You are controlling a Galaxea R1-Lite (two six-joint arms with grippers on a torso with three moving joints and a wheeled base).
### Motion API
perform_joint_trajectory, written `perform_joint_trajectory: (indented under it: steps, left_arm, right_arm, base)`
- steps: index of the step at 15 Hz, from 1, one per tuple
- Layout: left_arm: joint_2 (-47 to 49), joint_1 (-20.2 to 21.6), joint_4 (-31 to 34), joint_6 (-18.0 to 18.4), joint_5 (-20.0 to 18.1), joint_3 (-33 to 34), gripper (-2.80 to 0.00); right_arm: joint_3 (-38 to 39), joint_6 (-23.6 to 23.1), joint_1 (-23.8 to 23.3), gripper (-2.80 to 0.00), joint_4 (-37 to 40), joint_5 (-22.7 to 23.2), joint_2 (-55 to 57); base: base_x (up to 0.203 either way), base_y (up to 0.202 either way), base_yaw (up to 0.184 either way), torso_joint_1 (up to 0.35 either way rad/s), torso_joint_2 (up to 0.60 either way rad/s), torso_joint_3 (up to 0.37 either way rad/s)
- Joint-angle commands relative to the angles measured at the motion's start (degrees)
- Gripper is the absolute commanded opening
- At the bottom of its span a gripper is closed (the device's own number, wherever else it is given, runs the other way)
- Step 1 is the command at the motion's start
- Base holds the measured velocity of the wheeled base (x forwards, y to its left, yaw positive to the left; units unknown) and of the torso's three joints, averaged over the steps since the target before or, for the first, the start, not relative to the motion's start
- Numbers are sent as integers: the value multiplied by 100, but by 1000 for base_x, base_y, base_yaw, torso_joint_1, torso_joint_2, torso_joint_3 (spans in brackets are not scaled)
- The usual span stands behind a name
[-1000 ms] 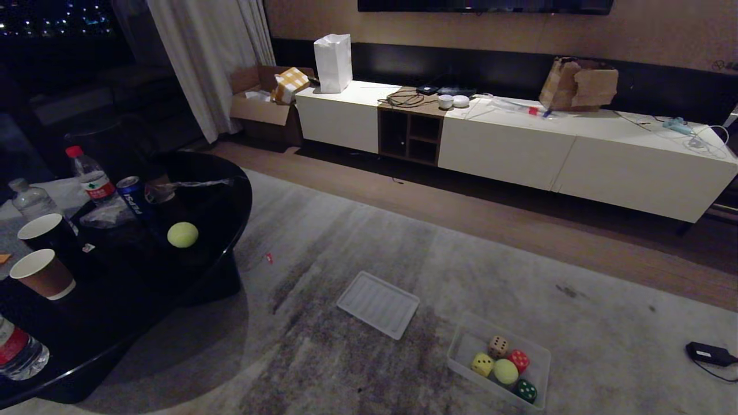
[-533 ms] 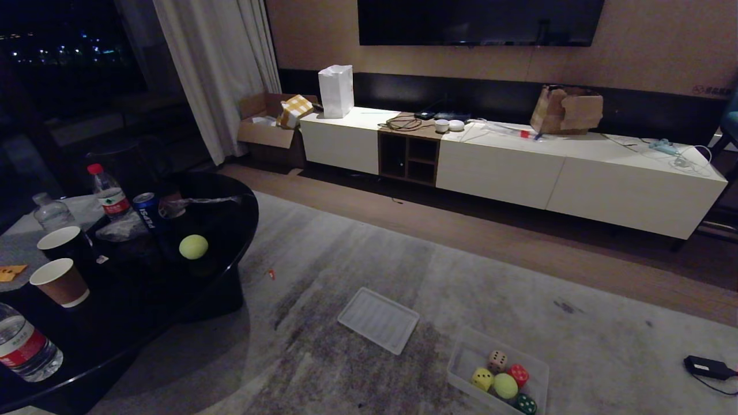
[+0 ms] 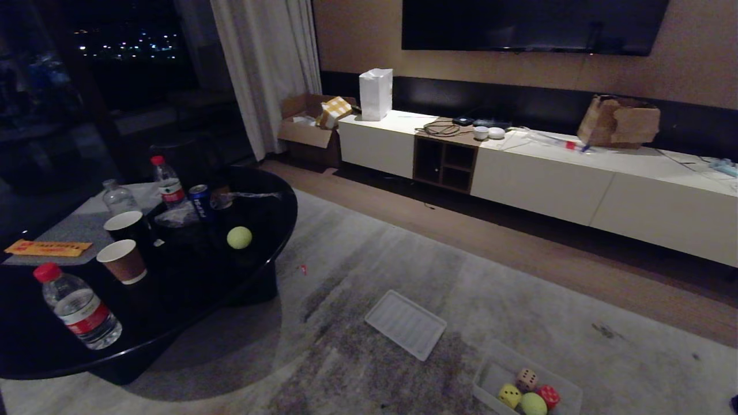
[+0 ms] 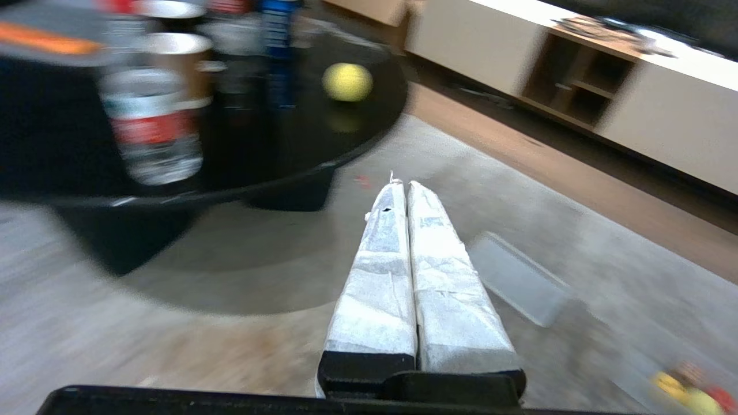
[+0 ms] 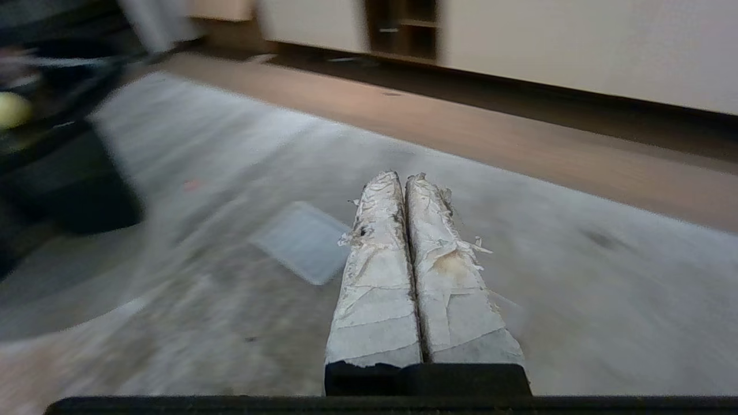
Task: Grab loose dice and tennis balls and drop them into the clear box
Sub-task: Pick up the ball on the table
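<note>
While my left gripper [image 4: 407,183] and right gripper [image 5: 406,176] hang pressed closed and empty above the rug [image 3: 369,276], I see one tennis ball [image 3: 239,237] loose on the round black table [image 3: 190,300] at my left. The clear box [image 3: 490,374] sits on the rug at lower right, cut by the frame edge so its long axis is unclear, holding a second tennis ball [image 3: 533,404] and yellow [image 3: 509,396], tan [image 3: 526,380] and red dice [image 3: 549,395].

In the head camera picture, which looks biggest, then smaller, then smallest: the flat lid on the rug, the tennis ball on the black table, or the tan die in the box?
1. flat lid
2. tennis ball
3. tan die

The ball and die look close in size, and the die sits nearer the camera, so that order is unsure.
</note>
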Motion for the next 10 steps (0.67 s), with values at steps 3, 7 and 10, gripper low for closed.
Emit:
perform_joint_trajectory:
  steps: [3, 7, 10]
  left_arm:
    - [6, -2, -1, -21, 2, 9, -280]
    - [6, 0, -1, -21, 2, 9, -280]
    - [-2, 0, -1, -21, 2, 9, -280]
  right_arm:
    - [44, 19, 7, -280, -2, -2, 9]
    - [44, 10, 7, -280, -3, -2, 9]
    - [44, 10, 7, -280, -3, -2, 9]
  base:
    - [1, -6, 147, 11, -2, 2]
    - [-1, -3, 22, 1, 1, 1]
    - [0, 0, 0, 0, 0, 0]
